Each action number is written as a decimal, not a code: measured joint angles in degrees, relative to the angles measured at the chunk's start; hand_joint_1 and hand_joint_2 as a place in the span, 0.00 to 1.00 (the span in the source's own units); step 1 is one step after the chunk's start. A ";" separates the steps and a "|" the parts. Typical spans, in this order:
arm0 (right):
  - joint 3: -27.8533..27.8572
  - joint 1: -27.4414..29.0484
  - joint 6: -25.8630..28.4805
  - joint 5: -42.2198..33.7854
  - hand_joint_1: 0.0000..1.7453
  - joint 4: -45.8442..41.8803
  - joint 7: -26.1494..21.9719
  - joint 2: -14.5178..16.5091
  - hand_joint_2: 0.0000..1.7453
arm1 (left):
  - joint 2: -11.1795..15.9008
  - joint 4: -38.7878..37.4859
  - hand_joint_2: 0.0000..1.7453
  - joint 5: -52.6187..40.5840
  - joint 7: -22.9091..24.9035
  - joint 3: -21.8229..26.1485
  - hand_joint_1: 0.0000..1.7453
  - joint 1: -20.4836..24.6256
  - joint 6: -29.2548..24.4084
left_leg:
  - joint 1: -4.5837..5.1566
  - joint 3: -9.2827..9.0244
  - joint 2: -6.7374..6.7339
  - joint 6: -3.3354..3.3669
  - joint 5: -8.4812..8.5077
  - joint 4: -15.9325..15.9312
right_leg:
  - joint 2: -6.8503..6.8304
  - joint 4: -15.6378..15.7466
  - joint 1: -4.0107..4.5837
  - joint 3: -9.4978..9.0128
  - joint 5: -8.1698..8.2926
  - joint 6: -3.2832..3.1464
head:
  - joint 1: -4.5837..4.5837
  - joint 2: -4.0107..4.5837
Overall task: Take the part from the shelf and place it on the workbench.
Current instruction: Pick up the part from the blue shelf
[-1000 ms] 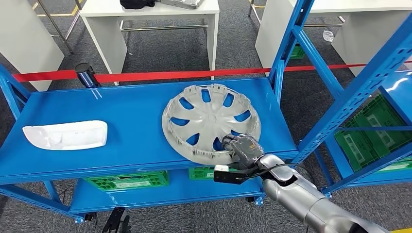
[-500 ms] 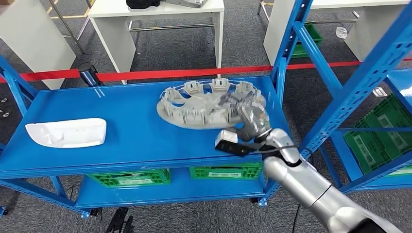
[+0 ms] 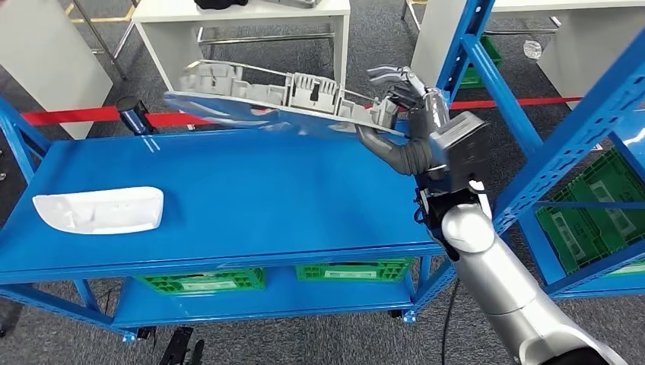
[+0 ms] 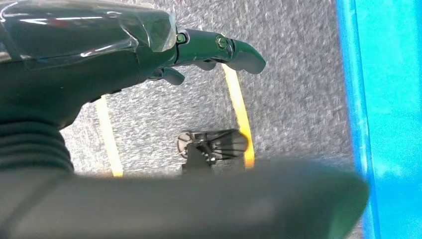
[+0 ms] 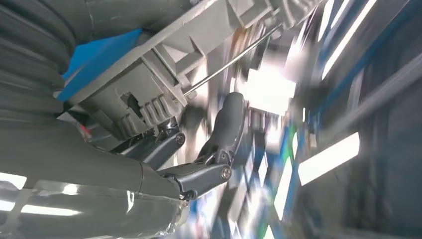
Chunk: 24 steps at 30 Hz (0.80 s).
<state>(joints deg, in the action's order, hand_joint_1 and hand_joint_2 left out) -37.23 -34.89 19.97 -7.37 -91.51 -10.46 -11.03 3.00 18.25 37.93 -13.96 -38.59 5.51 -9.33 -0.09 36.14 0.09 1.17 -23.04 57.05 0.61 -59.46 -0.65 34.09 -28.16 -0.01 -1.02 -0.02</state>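
Head view: the grey wheel cover [image 3: 281,103], upper centre of frame, is held by its rim in the right hand [image 3: 403,122], above the blue shelf [image 3: 251,198]; being gripped at one edge, it could slip

Right hand [image 5: 164,154]: grips the rim of the grey part [image 5: 164,89], dark fingers [image 5: 226,124] curled beside it.
Part: ribbed clips, thin wire ring.
Background: blurred blue shelf frame [image 5: 99,50].
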 joint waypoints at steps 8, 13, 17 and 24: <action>2.67 5.01 -14.31 -23.62 1.00 -6.46 5.18 -0.77 1.00 | -0.33 0.00 0.50 1.55 -3.12 0.06 0.00 -0.25 -2.18 | -0.65 -0.67 0.41 -0.06 -0.11 -0.51 | -0.32 -7.61 -1.03 5.25 -0.87 1.99 | 0.25 -0.01; 3.12 9.87 -28.64 -41.65 1.00 -8.61 10.59 -2.06 1.00 | -0.14 -0.02 1.00 2.45 -3.19 -0.06 0.00 -0.29 0.44 | -0.70 -0.47 0.58 -1.79 -1.13 0.82 | -0.50 0.29 -0.77 1.20 1.89 0.78 | 0.20 -0.01; 2.56 13.12 -36.69 -48.93 1.00 -9.73 14.26 -2.92 1.00 | 0.17 -0.02 1.00 2.45 -3.56 -0.61 0.00 -0.19 0.95 | -1.09 1.97 0.15 -2.66 -4.52 6.07 | -0.42 0.43 -1.00 0.86 2.03 -0.33 | 0.10 -0.01; 0.67 16.18 -40.51 -50.71 1.00 -10.09 16.41 -4.28 1.00 | 0.81 0.03 1.00 2.43 -3.95 -1.55 0.00 -0.17 1.01 | -0.84 2.67 0.06 -1.74 -3.83 8.04 | -0.08 0.41 -0.37 0.66 1.94 -0.58 | 0.08 -0.01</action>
<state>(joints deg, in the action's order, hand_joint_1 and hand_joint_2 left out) -36.55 -18.71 -20.54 -58.08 -101.61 5.95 -15.31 3.81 18.28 40.36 -17.91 -40.14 5.35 -8.32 -0.93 38.81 0.15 -0.57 -26.87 65.08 0.53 -59.05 -1.01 34.75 -26.22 -0.59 -0.95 -0.02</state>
